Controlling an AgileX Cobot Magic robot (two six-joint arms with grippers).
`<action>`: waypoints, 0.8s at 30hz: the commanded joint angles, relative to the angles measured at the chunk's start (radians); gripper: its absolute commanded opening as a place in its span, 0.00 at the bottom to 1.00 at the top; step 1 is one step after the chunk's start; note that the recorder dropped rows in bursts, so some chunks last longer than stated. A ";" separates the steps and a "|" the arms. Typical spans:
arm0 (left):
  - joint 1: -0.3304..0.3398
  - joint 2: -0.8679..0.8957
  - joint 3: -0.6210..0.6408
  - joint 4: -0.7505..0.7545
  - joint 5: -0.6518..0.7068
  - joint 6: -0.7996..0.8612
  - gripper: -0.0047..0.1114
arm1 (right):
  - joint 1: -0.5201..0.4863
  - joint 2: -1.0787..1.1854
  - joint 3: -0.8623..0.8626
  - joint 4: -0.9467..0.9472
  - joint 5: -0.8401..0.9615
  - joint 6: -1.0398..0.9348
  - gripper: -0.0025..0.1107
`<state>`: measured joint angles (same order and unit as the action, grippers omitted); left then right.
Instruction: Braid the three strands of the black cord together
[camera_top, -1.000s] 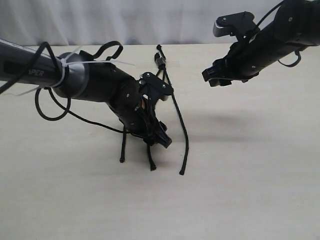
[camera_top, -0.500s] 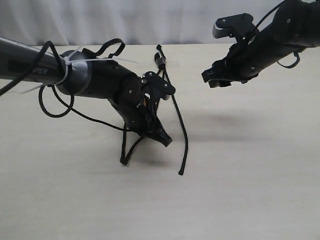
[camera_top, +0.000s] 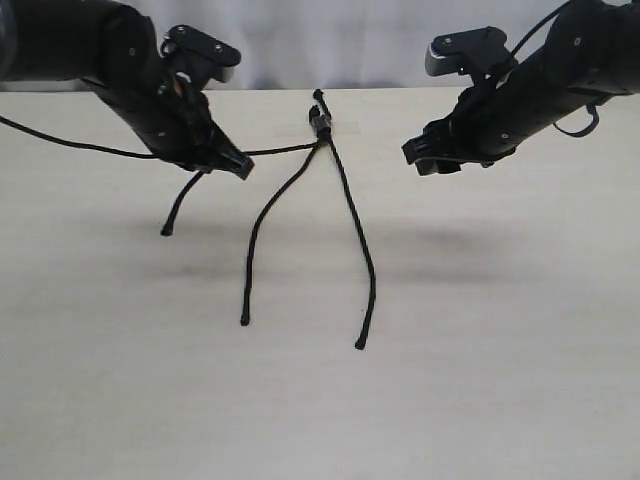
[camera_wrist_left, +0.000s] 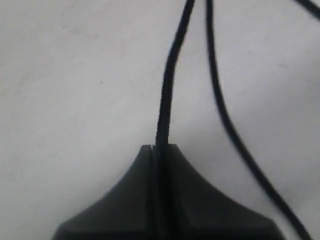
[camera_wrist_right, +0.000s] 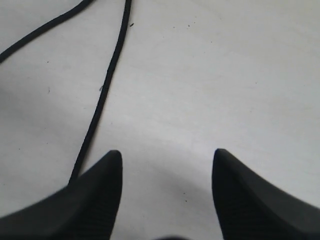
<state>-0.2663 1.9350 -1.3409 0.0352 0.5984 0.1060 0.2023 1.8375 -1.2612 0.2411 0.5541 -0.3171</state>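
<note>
The black cord's knotted end (camera_top: 321, 122) lies at the far middle of the table, and its three strands fan out toward the front. My left gripper (camera_top: 236, 165) is shut on the left strand (camera_top: 285, 151), lifted and pulled out to the left; its tail (camera_top: 180, 208) hangs down to the table. In the left wrist view that strand (camera_wrist_left: 167, 90) runs out from between the closed jaws of the left gripper (camera_wrist_left: 160, 149). The middle strand (camera_top: 262, 225) and right strand (camera_top: 358, 225) lie loose. My right gripper (camera_top: 428, 162) hovers open, right of the cord, the right gripper (camera_wrist_right: 167, 160) holding nothing.
The left arm's smooth black cable (camera_top: 80, 145) trails off to the left above the pale wooden table (camera_top: 500, 350). A white curtain (camera_top: 330, 40) closes off the back edge. Another strand (camera_wrist_left: 220, 100) passes beside the left jaws, and one strand (camera_wrist_right: 102, 95) lies beside the right gripper's finger.
My left arm has swung from the table's middle up and out to the left, carrying its strand away from the other two. The right arm has stayed still.
</note>
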 joint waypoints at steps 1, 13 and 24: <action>0.066 -0.007 0.036 -0.007 -0.014 -0.014 0.04 | -0.005 -0.002 -0.001 0.008 -0.007 0.001 0.48; 0.091 -0.003 0.081 -0.014 -0.055 -0.032 0.11 | -0.005 -0.002 -0.001 0.008 -0.009 0.001 0.48; 0.091 -0.008 0.081 -0.035 -0.069 -0.017 0.39 | 0.010 -0.002 -0.001 0.042 0.000 -0.011 0.48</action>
<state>-0.1760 1.9612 -1.2618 0.0136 0.5438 0.0807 0.2023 1.8375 -1.2612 0.2580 0.5541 -0.3171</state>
